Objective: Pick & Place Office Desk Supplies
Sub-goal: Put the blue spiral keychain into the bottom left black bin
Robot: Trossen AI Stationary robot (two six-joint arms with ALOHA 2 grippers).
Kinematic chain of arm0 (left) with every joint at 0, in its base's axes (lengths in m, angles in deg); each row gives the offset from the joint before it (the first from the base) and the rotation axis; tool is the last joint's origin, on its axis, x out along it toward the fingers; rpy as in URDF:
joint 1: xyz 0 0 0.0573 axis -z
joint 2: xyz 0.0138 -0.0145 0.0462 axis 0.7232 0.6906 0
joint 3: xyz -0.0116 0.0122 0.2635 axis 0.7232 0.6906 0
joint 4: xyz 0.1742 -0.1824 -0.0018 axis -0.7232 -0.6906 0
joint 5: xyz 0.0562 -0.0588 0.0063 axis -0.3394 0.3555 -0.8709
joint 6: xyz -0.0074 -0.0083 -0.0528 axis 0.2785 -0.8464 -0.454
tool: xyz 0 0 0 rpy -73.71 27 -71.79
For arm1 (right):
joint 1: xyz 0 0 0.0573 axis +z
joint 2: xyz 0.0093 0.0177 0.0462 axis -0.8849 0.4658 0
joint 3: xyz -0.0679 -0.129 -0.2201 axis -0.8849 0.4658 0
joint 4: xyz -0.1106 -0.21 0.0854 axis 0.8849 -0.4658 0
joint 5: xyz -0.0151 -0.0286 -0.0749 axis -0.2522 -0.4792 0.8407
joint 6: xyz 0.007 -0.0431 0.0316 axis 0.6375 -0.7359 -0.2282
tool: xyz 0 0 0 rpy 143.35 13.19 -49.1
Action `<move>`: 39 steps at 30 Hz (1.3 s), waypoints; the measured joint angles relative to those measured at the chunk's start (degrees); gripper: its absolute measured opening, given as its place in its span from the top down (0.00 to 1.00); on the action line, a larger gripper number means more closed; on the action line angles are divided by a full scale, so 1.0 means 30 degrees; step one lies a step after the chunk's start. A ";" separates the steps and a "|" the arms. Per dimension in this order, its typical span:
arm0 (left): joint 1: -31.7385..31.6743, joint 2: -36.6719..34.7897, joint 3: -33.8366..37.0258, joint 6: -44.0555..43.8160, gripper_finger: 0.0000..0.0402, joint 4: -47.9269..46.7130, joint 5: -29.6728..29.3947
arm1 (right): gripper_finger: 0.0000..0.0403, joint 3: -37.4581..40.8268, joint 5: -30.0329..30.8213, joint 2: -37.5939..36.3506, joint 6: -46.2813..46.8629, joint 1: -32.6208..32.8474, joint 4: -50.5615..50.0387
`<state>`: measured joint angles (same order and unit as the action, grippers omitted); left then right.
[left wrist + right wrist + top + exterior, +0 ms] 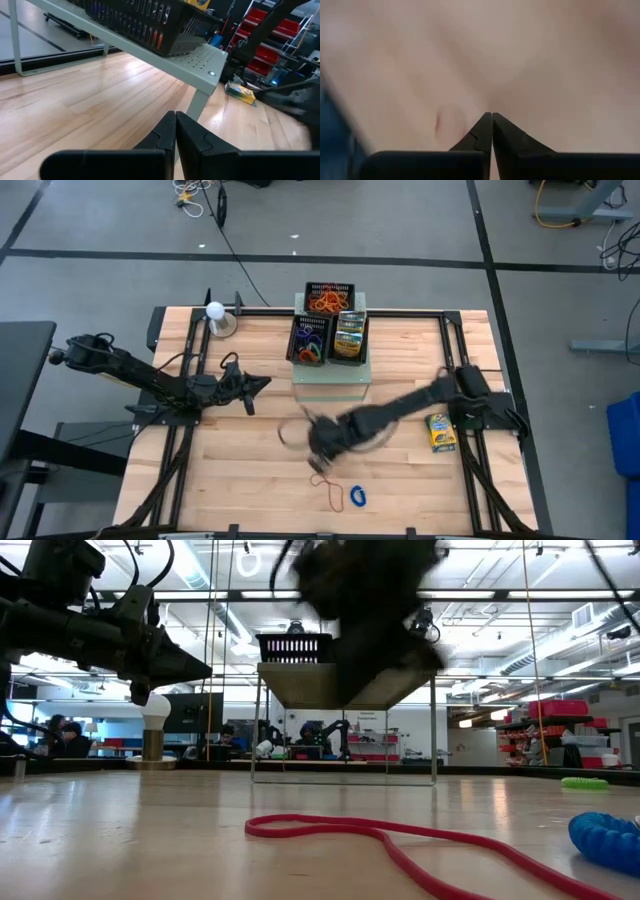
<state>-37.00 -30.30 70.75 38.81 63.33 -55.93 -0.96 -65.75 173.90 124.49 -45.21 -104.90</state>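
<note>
Mostly sorted; thin red rubber band (326, 486), blue loop (358, 497), yellow-green crayon box (441, 431) left on surface. Both jaws clenched, empty.

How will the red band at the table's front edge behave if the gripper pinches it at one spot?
Probably floppy: the red band lies flat in a loose wavy line on the table, so it would likely sag and dangle. It looks thin, so likely light. The right gripper may need to close near the wood to catch it.
</note>
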 joint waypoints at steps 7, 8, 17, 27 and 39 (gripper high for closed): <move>0.0014 0.0007 0.0000 0.0000 0.96 -0.0068 0.0000 | 0.79 0.0261 -0.2003 -0.0510 0.0208 0.3831 -0.2695; 0.0014 0.0007 0.0000 0.0000 0.96 -0.0089 0.0000 | 0.76 0.0373 -0.2176 -0.0406 0.0910 0.4140 -0.2155; 0.0007 0.0007 0.0000 0.0000 0.96 0.0137 -0.0006 | 0.62 0.0489 -0.1987 0.1459 0.2477 0.4753 -0.2508; 0.0007 0.0007 0.0000 0.0000 0.96 0.0028 0.0000 | 0.74 0.0423 -0.2496 0.2130 0.0609 0.4768 -0.2890; 0.0007 0.0007 0.0000 0.0000 0.96 0.0036 0.0000 | 0.71 -0.0566 -0.2715 0.2170 -0.2930 0.4407 -0.3534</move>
<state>-36.98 -30.27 70.75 38.81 63.44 -55.93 -2.66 -73.90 180.41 115.70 -31.99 -115.50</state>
